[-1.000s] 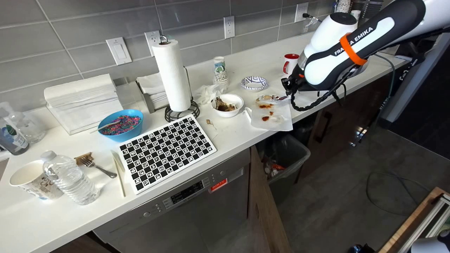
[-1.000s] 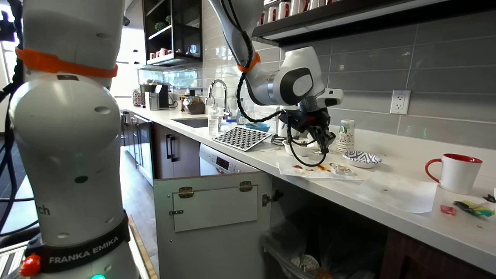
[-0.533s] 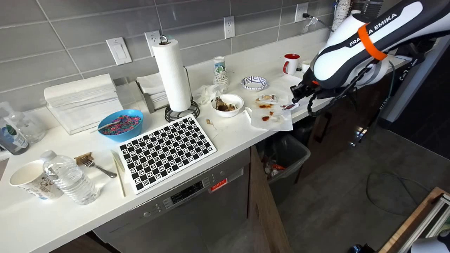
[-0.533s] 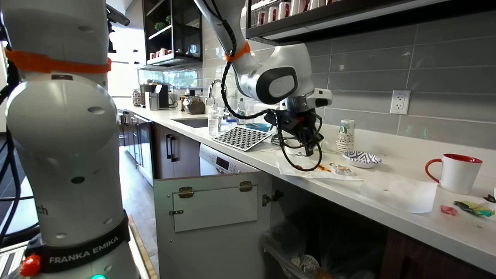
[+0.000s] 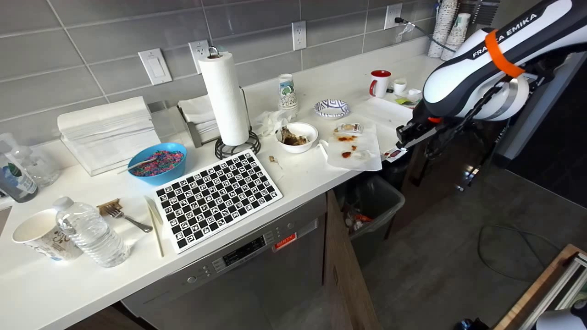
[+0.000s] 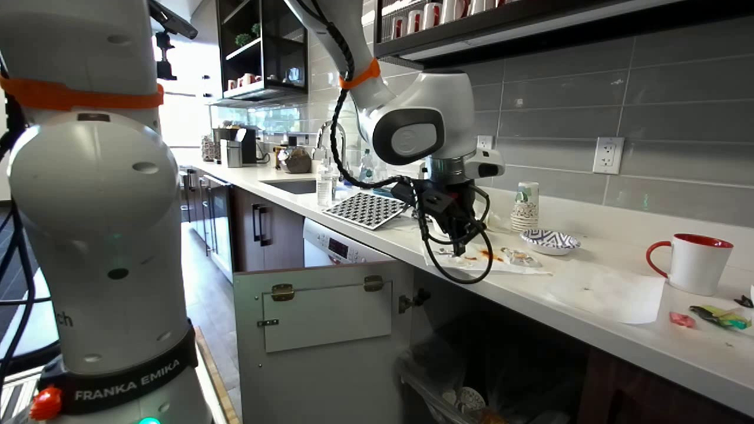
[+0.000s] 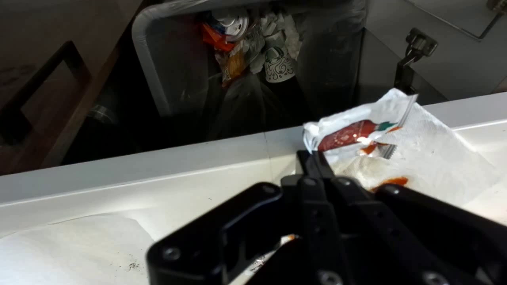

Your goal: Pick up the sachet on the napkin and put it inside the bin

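Observation:
My gripper [image 7: 313,154] is shut on one end of a white sachet [image 7: 348,133] with a red bottle print. The sachet sticks out from the fingertips near the counter's front edge. In an exterior view the sachet [image 5: 394,154] hangs under the gripper [image 5: 400,136], beside the napkin. The white napkin [image 5: 368,136] bears red-brown sauce stains, and a second packet [image 5: 349,128] lies at its back. Below the counter edge stands the dark bin [image 5: 387,211], with rubbish inside. From the wrist, the bin [image 7: 148,63] appears beyond the edge.
An open cabinet door [image 6: 324,330] stands beside the bin. Around the napkin are a white bowl [image 5: 305,147] with food remains, a patterned bowl [image 5: 331,109] and stacked cups [image 5: 288,94]. A white sheet [image 6: 612,294] and a red-handled mug [image 6: 701,265] lie farther along the counter.
The gripper has carried the sachet off from over the napkin toward the counter's front edge, rightward in an exterior view. It stays shut. Napkin, second packet and bin have not moved.

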Robot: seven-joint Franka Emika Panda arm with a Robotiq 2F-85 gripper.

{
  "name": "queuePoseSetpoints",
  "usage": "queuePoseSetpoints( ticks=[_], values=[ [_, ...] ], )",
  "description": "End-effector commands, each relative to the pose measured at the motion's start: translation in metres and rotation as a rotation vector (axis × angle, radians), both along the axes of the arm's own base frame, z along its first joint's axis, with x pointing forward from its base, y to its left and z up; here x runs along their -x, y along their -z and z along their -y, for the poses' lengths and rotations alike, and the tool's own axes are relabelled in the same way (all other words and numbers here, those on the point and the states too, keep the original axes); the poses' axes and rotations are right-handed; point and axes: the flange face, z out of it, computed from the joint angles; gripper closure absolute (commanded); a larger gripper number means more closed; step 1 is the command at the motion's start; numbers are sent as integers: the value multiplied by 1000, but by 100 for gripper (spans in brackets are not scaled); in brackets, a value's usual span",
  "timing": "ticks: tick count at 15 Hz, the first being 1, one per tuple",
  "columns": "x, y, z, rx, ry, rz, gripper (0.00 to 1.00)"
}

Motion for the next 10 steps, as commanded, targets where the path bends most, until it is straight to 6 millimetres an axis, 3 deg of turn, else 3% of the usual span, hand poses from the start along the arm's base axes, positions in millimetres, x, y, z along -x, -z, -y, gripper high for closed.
queuePoseSetpoints(
  ticks=[1,3,10],
  values=[
    [1,0,0,0,-1,-1,99],
    [1,0,0,0,-1,-1,100],
    [32,39,7,-43,-2,-27,100]
  ],
)
